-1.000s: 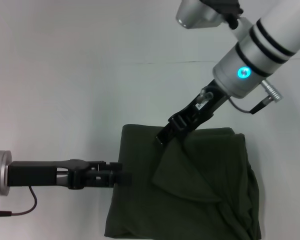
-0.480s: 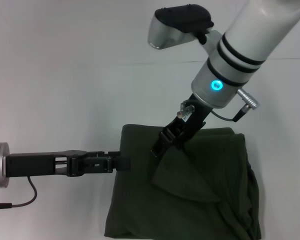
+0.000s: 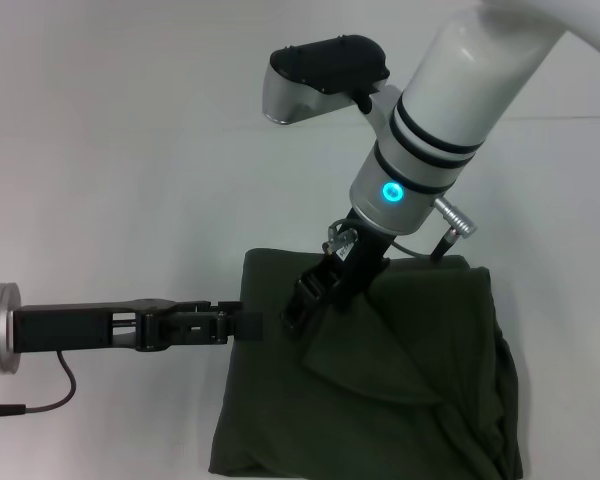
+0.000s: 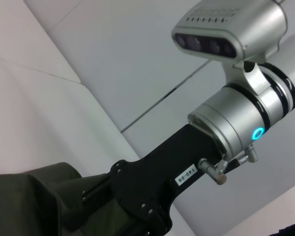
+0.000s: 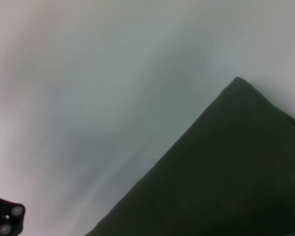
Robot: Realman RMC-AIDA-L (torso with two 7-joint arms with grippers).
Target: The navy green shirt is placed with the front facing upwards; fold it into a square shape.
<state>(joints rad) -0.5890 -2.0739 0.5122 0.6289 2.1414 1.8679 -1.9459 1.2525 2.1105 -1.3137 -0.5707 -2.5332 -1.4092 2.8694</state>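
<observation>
The navy green shirt (image 3: 400, 385) lies folded on the white table, plain dark cloth with no print showing. My right gripper (image 3: 298, 306) reaches down over its upper left part and is shut on a loose flap of the cloth, which it holds lifted toward the shirt's left side. From the left, my left gripper (image 3: 248, 326) lies low and flat, its tip over the shirt's left edge. The left wrist view shows the right gripper (image 4: 91, 206) down on the shirt (image 4: 19, 201). A corner of the shirt (image 5: 226, 172) fills part of the right wrist view.
The white table (image 3: 130, 150) stretches bare to the left of the shirt and behind it. A thin seam runs across the far part of the table. The left arm's cable (image 3: 40, 405) trails near the front left edge.
The right arm has swung left and carried the pinched flap further toward the shirt's left edge. The left gripper moved slightly toward the back along that edge a second ago, then held still.
</observation>
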